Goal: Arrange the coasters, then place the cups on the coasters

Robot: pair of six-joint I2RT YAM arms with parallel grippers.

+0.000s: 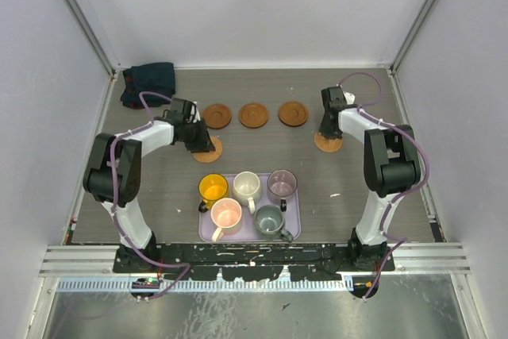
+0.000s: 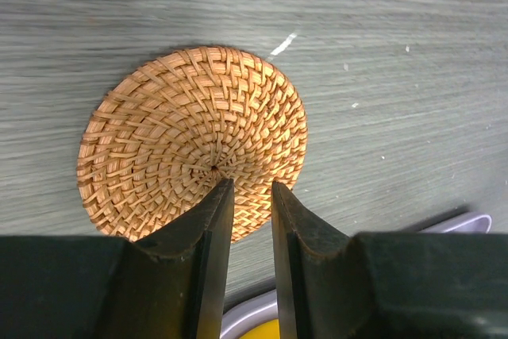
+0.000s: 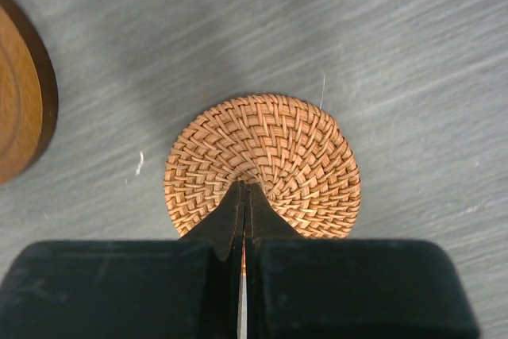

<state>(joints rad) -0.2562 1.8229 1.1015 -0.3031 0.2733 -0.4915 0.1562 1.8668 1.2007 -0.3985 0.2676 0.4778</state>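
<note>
Three dark brown wooden coasters [image 1: 254, 114] lie in a row at the back of the table. A woven tan coaster [image 2: 190, 140] lies flat to the left, and my left gripper [image 2: 248, 184] presses on its middle, open a narrow gap with nothing in it. A second woven coaster [image 3: 266, 160] lies to the right, with my right gripper [image 3: 244, 186] shut, tips on its centre. The five cups stand on the lilac tray [image 1: 292, 220]: yellow [image 1: 213, 188], cream [image 1: 248, 186], purple-grey [image 1: 282, 184], pink [image 1: 226, 213], grey-green [image 1: 269, 218].
A dark bundled cloth [image 1: 148, 81] sits in the back left corner. White walls close in the table on three sides. One wooden coaster's edge [image 3: 20, 117] lies just left of the right gripper. The tray rim [image 2: 468, 222] is close in front of the left gripper.
</note>
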